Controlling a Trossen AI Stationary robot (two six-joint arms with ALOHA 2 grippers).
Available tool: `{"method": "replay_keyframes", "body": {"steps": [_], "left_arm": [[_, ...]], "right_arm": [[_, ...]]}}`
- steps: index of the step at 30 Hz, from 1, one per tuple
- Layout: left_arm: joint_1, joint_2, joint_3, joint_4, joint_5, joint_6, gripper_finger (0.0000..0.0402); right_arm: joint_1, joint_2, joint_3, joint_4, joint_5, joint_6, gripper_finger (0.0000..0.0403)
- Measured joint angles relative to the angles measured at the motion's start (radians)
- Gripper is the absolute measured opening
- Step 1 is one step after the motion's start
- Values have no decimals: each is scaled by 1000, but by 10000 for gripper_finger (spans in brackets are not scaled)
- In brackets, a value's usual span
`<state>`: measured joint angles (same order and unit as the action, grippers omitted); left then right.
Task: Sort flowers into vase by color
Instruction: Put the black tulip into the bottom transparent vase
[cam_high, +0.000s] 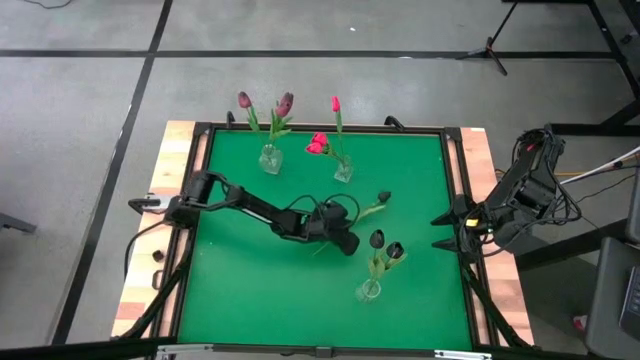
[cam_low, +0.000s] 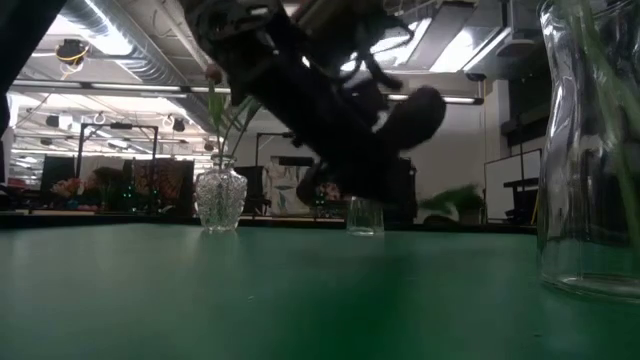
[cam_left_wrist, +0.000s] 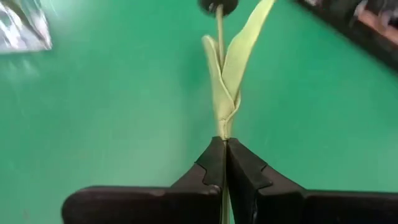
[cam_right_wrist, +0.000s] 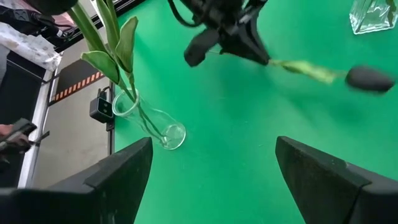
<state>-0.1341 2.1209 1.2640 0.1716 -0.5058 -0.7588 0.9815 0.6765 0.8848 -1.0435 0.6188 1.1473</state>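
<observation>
Flowers: high view showed one near-black tulip with a green stem (cam_high: 378, 203) near mat centre, its stem clenched partway along in the left gripper (cam_high: 347, 228), bud pointing to 2 o'clock. Two near-black tulips (cam_high: 385, 248) stood in a clear glass vase (cam_high: 369, 290) at 5 o'clock, pink ones (cam_high: 320, 143) in a small glass vase (cam_high: 344, 172) at 12, dusky purple ones (cam_high: 283, 104) in a clear vase (cam_high: 269, 159) at 11. Right gripper (cam_high: 440, 230) sat at the 3 o'clock edge of the green mat (cam_high: 240, 290), fingers spread wide, nothing in them.

Low view: dark left arm (cam_low: 340, 110) hung over the mat; gripper tip not readable.

Left wrist view: fingers (cam_left_wrist: 211, 165) pinched shut on the stem below its leaf (cam_left_wrist: 233, 68).

Right wrist view: black bud (cam_right_wrist: 370, 78) was blurred, just above the mat.
</observation>
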Motion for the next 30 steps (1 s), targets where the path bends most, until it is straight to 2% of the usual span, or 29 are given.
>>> {"method": "replay_keyframes", "body": {"steps": [12, 21, 27, 30], "left_arm": [[-13, -187, 1, -4, -283, 63, 0], [-72, -342, 1, 34, -335, 172, 0], [-135, -432, 1, 69, -464, 283, 0], [-164, -454, 1, 155, -482, 348, 0]], "right_arm": [[0, 0, 0, 0, -1, 0, 340], [0, 0, 0, -8, -1, -1, 340], [0, 2, 0, -6, 49, -3, 340], [0, 2, 0, -5, 70, -2, 340]]}}
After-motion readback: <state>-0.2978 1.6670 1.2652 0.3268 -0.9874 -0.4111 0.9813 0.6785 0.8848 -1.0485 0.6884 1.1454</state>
